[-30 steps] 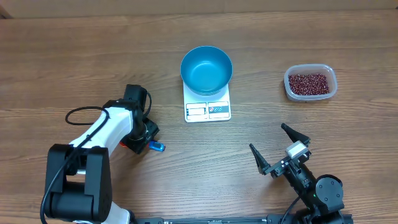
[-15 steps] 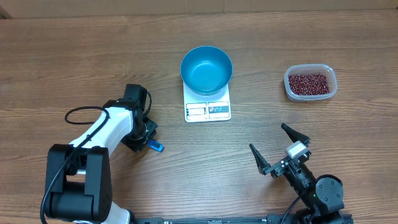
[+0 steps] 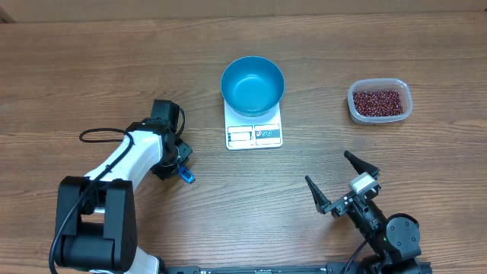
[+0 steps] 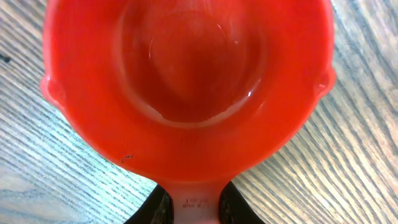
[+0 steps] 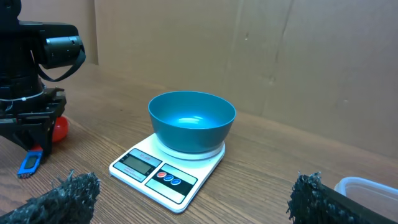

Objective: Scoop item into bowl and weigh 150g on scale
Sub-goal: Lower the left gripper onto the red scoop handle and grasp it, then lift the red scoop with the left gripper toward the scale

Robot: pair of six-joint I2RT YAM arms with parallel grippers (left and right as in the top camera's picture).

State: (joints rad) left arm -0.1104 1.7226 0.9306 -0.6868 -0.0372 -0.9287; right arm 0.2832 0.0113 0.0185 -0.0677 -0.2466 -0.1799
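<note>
blue bowl (image 3: pixel 253 85) overhangs scale (image 3: pixel 254 135) edges, tub (image 3: pixel 409 106) well apart.

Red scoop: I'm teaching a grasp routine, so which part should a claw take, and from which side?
Take the scoop by its narrow flat handle, coming straight down from above with a finger on each edge. The cup is wide, round and lies open side up on the table, offering no pinch. The left claw sits there now, fingers against both handle edges.
</note>
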